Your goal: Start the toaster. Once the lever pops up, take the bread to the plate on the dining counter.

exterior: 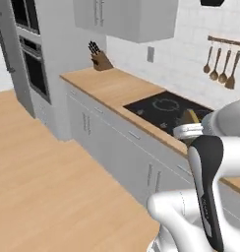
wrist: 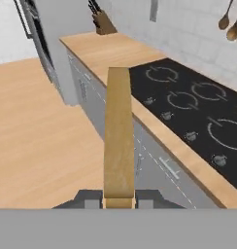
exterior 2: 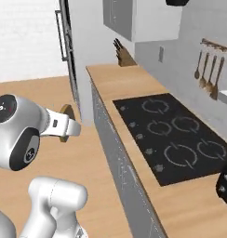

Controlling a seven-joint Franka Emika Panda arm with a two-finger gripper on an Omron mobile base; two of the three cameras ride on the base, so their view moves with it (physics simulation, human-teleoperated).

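Bread (wrist: 119,136) edge-on right at your cam, tool (wrist: 119,198) pinching its lower end, held above floor beside hob (wrist: 198,109) bench (exterior 2: 116,83).

Left base view: from behind the arm, facing the black hob (exterior: 166,110) obliquely, fairly far. Right base view: nearer, looking along the hob (exterior 2: 178,135). Hand view: above the counter edge, hob (wrist: 198,107) at right. Hob shared by all.

The white arm bends up high, and its wrist points forward. The gripper (wrist: 119,198) has its jaws squeezed tight on the bread (wrist: 119,141), one finger on each side, and holds it up on edge.
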